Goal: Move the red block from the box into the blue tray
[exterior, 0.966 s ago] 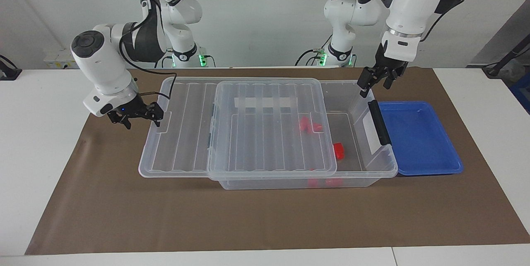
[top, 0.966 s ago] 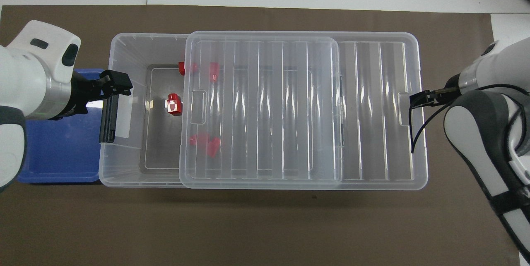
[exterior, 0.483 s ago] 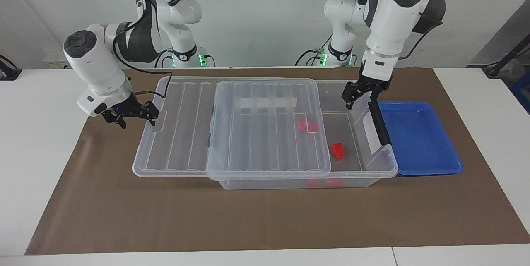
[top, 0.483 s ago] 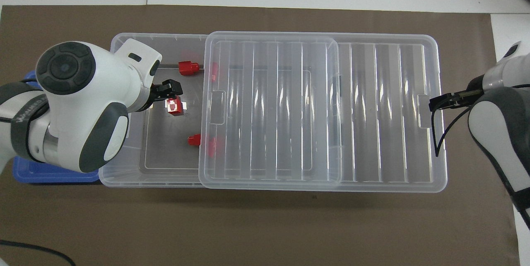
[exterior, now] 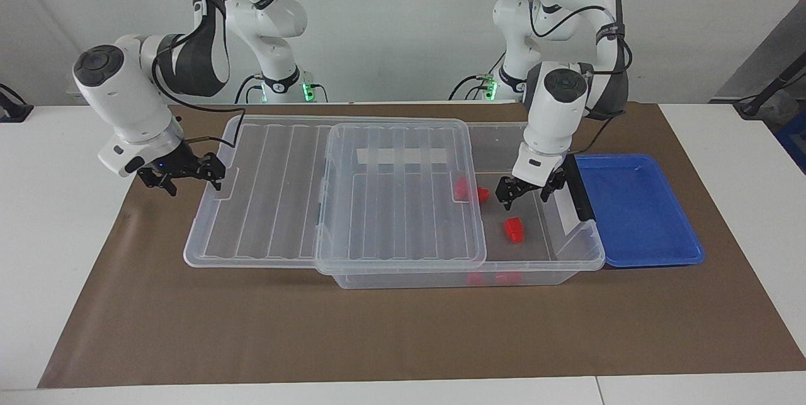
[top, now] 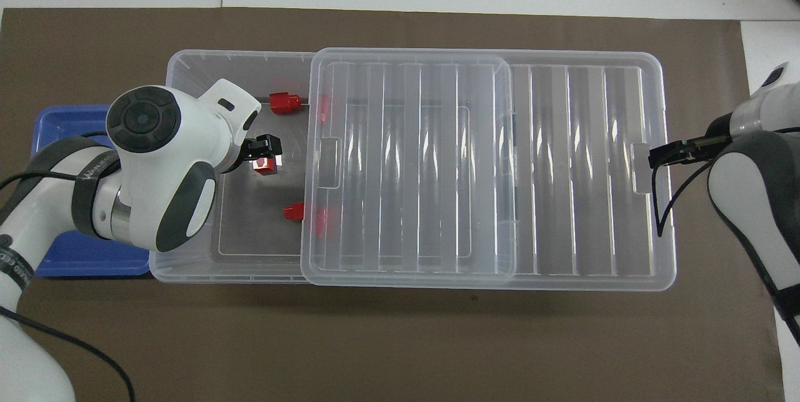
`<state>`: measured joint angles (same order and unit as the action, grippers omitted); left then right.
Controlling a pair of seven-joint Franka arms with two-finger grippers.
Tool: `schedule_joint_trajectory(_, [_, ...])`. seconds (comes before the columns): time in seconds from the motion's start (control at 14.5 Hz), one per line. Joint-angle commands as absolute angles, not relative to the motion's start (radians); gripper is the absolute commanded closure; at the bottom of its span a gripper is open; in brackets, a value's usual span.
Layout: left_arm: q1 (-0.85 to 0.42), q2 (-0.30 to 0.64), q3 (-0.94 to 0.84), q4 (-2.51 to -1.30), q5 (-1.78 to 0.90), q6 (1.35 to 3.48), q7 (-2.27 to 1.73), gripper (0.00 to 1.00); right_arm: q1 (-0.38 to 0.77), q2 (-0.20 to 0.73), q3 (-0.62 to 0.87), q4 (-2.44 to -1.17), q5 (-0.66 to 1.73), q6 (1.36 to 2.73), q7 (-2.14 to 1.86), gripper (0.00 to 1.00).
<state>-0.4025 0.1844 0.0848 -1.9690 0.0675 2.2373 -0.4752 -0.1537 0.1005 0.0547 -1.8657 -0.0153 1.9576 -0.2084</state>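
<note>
left gripper down in the open end of the box, above a red block; right gripper at the slid-off lid's end.

about midway between the box's long walls, the left gripper [exterior: 527,191] hangs inside the uncovered end of the box [exterior: 570,260], jaws spread wide and holding nothing, just over the red block [exterior: 514,229], which lies on the box floor apart from the fingertips. around that block, another red block [exterior: 480,193] sits at about 11 o'clock in the facing view, half under the lid [exterior: 403,247], and two more [exterior: 494,278] lie against the wall farthest from the robots, at about 6 o'clock. the blue tray [exterior: 655,254] lies beside the box's latched end, at 3 o'clock, with no block in it. at the right arm's end, the right gripper [exterior: 184,176] stands at the end edge of the lid; its jaws look open, and whether they pinch the rim cannot be told. the brown mat [exterior: 403,336] lies under everything.
</note>
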Motion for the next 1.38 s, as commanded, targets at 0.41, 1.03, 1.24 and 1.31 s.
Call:
schedule_joint_trajectory(0.41, [-0.385,0.288,0.084,-2.002,0.083,2.375,-0.472,0.00,-0.066,-0.017,0.066,-1.804,-0.017,1.813,0.046,0.00])
schedule_joint_trajectory(1.03, [-0.387,0.284,0.084,-2.056,0.083,2.447,-0.476,0.04,0.000,-0.043,0.077,-1.661,-0.021,1.612,0.136,0.00])
schedule_joint_trajectory(1.24, [-0.387,0.284,0.084,-2.054,0.083,2.438,-0.479,0.59,-0.003,0.003,0.077,-1.539,-0.023,1.502,0.140,0.00])
schedule_joint_trajectory(1.31, [-0.387,0.284,0.084,-2.051,0.083,2.436,-0.477,0.81,-0.005,0.015,0.075,-1.510,-0.025,1.493,0.140,0.00])
